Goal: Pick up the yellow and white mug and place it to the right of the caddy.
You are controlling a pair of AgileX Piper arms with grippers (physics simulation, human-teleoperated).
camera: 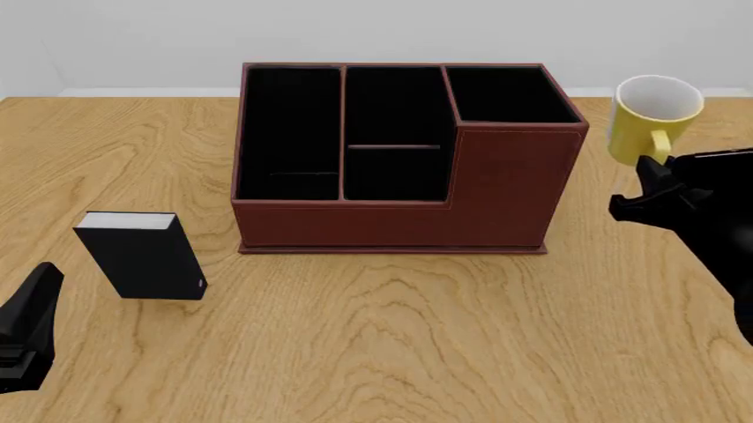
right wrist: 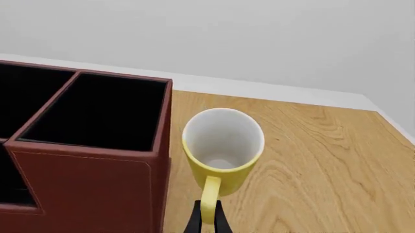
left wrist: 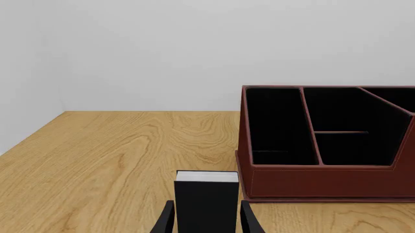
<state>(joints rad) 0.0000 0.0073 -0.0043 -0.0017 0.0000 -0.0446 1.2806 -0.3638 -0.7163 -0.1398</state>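
While my right gripper [right wrist: 209, 219] pinches the loop handle of the small yellow and white mug [right wrist: 222, 148], the big red-brown leather caddy [right wrist: 84, 160] sits at frame centre; left jaws spread.

Your two arms are matte black throughout, each ending in a gripper, left [camera: 30, 304] and right [camera: 651, 174], with slim, tapering, angular black fingers [left wrist: 163, 221].

Matt stitched leather-look caddy [camera: 506, 189], smooth glossy mug [right wrist: 222, 145], grained wooden table [camera: 389, 335].
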